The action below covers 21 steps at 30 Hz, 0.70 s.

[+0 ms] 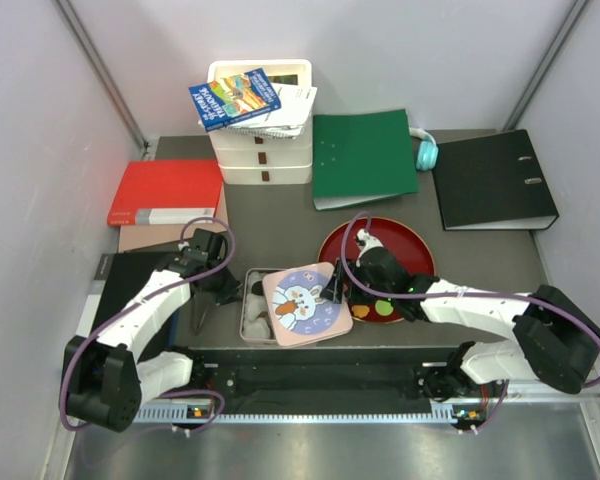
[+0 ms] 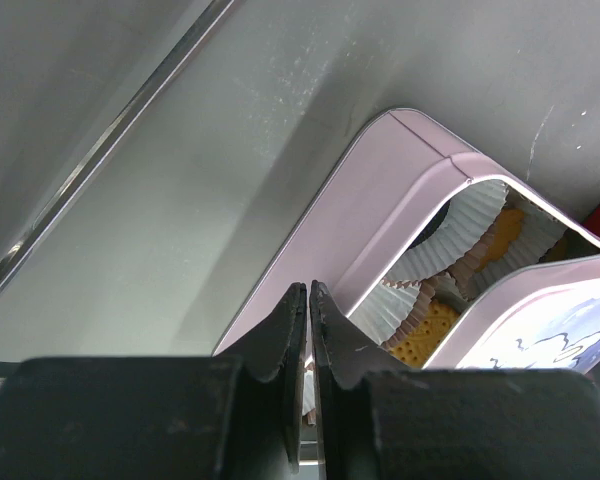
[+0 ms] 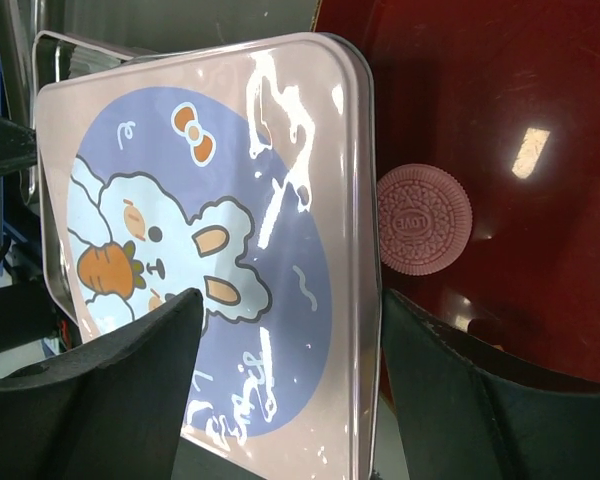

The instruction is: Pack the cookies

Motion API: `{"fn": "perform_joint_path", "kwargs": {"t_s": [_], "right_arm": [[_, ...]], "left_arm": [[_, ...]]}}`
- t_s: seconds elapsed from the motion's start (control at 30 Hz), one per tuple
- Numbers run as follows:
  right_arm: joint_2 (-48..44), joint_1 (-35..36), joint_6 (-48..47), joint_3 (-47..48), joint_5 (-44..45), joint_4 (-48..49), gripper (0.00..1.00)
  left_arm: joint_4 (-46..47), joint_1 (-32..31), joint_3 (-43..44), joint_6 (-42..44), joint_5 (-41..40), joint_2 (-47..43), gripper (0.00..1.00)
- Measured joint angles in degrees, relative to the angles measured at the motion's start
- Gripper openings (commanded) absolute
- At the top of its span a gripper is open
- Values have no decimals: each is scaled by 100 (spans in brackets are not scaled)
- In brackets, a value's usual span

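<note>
A pink tin (image 1: 250,322) with white paper cups lies near the table's front, its bunny-printed lid (image 1: 305,305) lying askew over its right part. In the left wrist view the tin (image 2: 380,200) holds orange cookies (image 2: 425,330) in the cups. A pink cookie (image 3: 424,219) lies on the red plate (image 3: 500,120); green and orange cookies (image 1: 384,307) sit on the plate's near side (image 1: 410,255). My left gripper (image 2: 308,292) is shut and empty beside the tin's left wall (image 1: 220,290). My right gripper (image 3: 290,320) is open, its fingers either side of the lid's (image 3: 210,250) right edge.
A white drawer stack (image 1: 262,150) with booklets on top stands at the back. A green folder (image 1: 365,155), teal headphones (image 1: 426,150) and a black binder (image 1: 495,180) lie at the back right. A red binder (image 1: 165,192) lies at the left.
</note>
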Motion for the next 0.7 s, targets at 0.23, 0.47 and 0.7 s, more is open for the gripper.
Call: {"fn": "perform_joint_path", "kwargs": {"t_s": [0.23,0.47,0.7], "right_arm": [[157,264,273,109,-17,87,70],[533,616,660,417,55,275,70],[592,656,807,640,293,188,71]], "left_arm": [[2,-2,-48,-4,17,-46,10],[-2,-2,-57,0,37,-59,11],[-13,-20,-57,4,35,-74,11]]}}
